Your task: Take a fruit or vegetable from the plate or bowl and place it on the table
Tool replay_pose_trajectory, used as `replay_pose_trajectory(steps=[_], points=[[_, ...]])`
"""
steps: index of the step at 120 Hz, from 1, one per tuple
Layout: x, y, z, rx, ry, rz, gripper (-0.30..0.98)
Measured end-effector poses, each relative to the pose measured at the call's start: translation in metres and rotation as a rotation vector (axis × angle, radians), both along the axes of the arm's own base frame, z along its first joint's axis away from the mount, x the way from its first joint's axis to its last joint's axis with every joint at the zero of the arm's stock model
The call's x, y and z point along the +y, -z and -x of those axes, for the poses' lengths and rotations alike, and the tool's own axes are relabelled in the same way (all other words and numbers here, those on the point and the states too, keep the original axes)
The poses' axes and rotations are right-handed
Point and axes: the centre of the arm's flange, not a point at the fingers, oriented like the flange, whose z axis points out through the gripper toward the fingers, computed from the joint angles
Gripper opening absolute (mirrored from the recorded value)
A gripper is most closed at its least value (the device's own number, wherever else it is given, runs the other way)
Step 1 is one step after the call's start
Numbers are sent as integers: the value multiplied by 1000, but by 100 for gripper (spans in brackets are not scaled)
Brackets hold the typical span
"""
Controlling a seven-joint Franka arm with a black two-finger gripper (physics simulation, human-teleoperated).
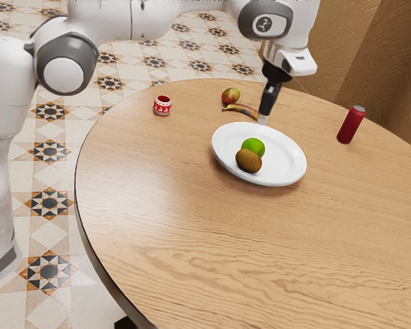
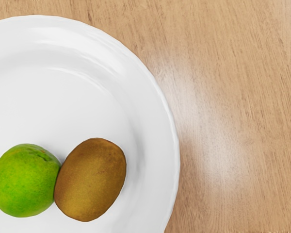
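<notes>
Kiwi (image 2: 90, 179) and lime (image 2: 25, 180) both on white plate (image 1: 292, 168), side by side, touching in wrist view. Kiwi sits closer to the rim, lime further in. Gripper (image 1: 263, 119) is at the plate's far edge in exterior view, apart from both fruits; can't tell whether it's spread or pressed together. Arm (image 1: 116, 22) comes in from exterior view's left, runs across the top, then bends down at the wrist; hand points down, slightly tilted. Banana (image 1: 241, 110) near the plate, mango (image 1: 231, 95) just beyond it. Red-and-white cup (image 1: 162, 106) off toward exterior view's left, dark red can (image 1: 351, 126) upright toward exterior view's right, all on round wooden table (image 1: 171, 219).
</notes>
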Motion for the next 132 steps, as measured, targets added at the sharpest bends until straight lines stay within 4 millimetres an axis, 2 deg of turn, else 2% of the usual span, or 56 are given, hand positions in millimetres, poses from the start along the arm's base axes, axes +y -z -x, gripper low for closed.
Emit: replay_pose_trajectory(steps=[10, 17, 25, 30, 50, 66, 82, 92, 104, 119, 132], points=[[2, 14, -7, 18, 52, -5, 69], [7, 35, -18, 42, 79, -5, 69], [10, 71, -34, 80, 111, 1, 69], [11, 81, -39, 87, 130, 1, 68], [11, 88, -45, 71, 195, -6, 69], [13, 109, -56, 73, 241, -14, 68], [23, 111, -56, 71, 283, -26, 69], [25, 124, -55, 93, 312, -27, 69], [37, 137, -54, 118, 324, -33, 69], [38, 155, -50, 145, 353, -31, 68], [45, 161, -50, 147, 366, -35, 69]])
